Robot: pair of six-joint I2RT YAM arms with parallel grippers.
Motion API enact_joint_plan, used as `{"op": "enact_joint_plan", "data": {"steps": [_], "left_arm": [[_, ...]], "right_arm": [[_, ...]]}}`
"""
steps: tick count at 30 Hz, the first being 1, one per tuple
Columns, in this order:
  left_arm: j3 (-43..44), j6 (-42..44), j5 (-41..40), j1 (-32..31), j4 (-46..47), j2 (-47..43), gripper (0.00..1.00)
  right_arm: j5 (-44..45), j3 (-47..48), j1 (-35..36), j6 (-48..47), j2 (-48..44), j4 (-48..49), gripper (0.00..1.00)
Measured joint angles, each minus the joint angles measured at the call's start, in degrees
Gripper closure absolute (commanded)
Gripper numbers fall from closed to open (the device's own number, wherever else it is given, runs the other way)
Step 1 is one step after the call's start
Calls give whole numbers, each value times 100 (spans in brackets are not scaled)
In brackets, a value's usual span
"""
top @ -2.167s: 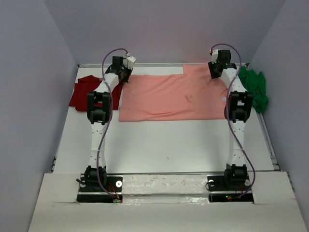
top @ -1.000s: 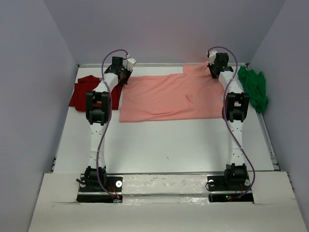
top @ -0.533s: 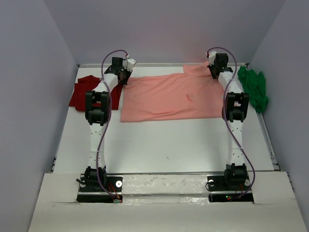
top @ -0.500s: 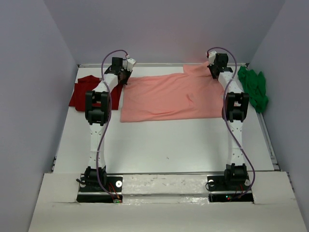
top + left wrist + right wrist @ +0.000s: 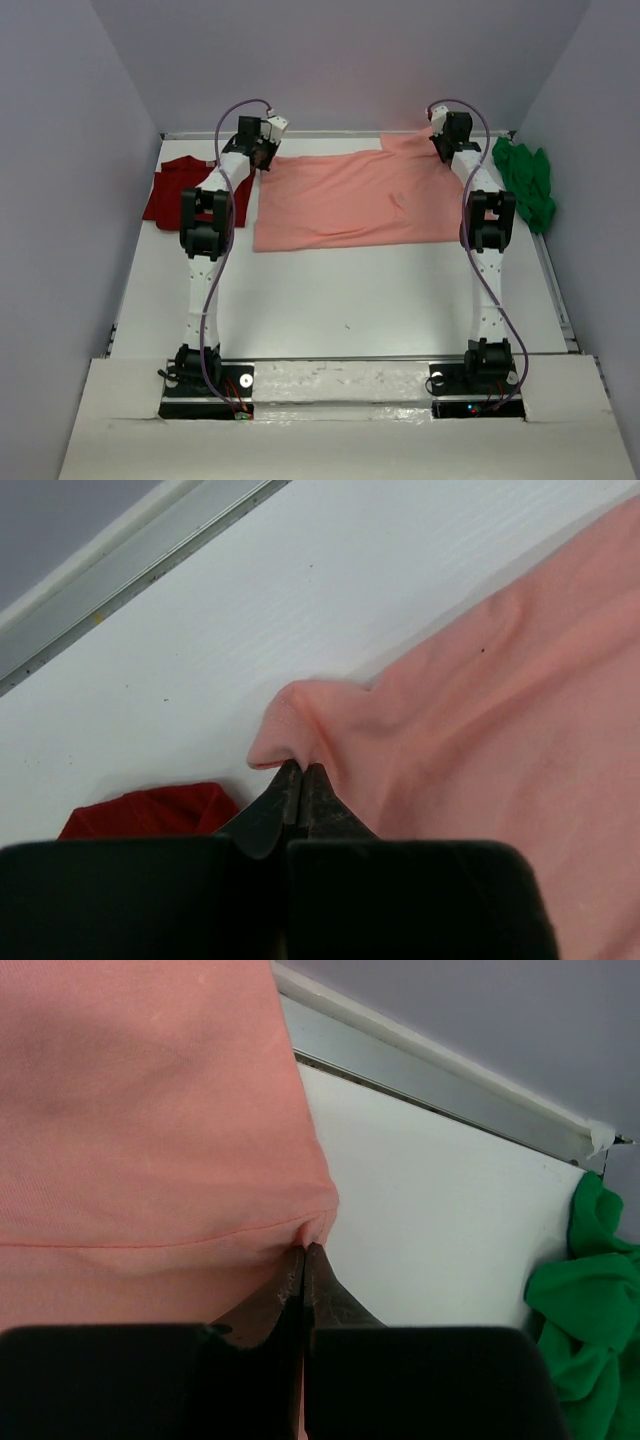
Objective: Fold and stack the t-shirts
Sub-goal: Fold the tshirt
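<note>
Top external view: how did the salmon-pink t-shirt lie?
— Flat across the tabletop's far half, long axis left to right.
— And the claws?
— Left claw pinched shut on its far-left corner, right claw clamped on its far-right edge. The dark red t-shirt lay left, the green t-shirt right.

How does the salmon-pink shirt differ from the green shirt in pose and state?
The salmon-pink shirt lies spread out mid-table; the green shirt sits crumpled in a heap at the right edge. The left gripper and right gripper each pinch a far corner of the salmon-pink shirt; nothing touches the green shirt. Both are plain cloth.
</note>
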Motion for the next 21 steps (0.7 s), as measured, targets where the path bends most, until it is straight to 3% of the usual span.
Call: {"op": "enact_joint_plan", "data": {"steps": [13, 21], "left_arm": [[-136, -20, -17, -111, 94, -1008, 100], [-839, 33, 46, -122, 160, -1624, 100]], "right_arm": [[35, -723, 42, -66, -498, 76, 100], [37, -1390, 44, -122, -1239, 63, 100]]}}
